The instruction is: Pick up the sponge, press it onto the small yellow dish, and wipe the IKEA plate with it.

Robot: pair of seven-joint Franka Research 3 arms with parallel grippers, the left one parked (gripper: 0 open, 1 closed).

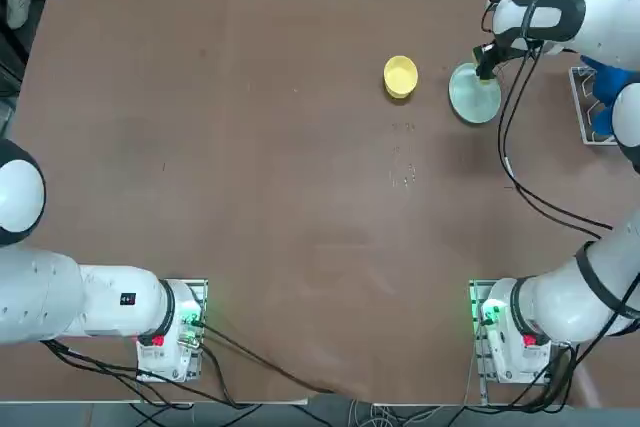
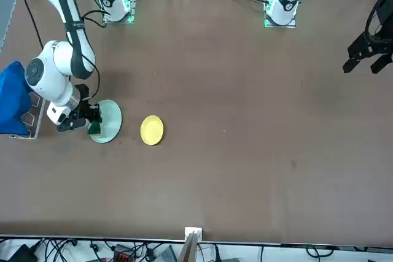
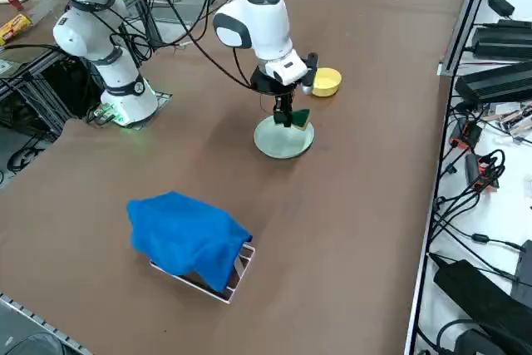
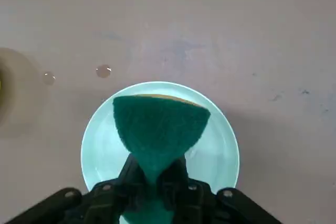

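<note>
A: Starting with the biggest thing, the table (image 1: 250,197) is bare brown around the work. On it we see the IKEA plate (image 1: 474,97) near the far right, with the small yellow dish (image 1: 400,76) just beside it, apart from it.

B: And the right gripper (image 3: 286,115) hangs straight over that plate, its jaws pinched hard on the sponge (image 4: 159,124). We can see how soft the sponge is: the squeeze folds it into a fan, narrow at the fingers and flaring below.

A: So we judge it light and springy, no risk of breaking, though the wet foam could slip. A hold across the middle of its short sides suits it, as here. The plate looks light too; we'd expect it to slide under a hard wipe.

B: The wrist view gives us the closest look: the green scouring face, a sliver of yellow foam at the edge, and small droplets (image 4: 103,71) on the table.

A: The right side view also shows a blue cloth (image 3: 187,237) over a rack, well apart.
</note>
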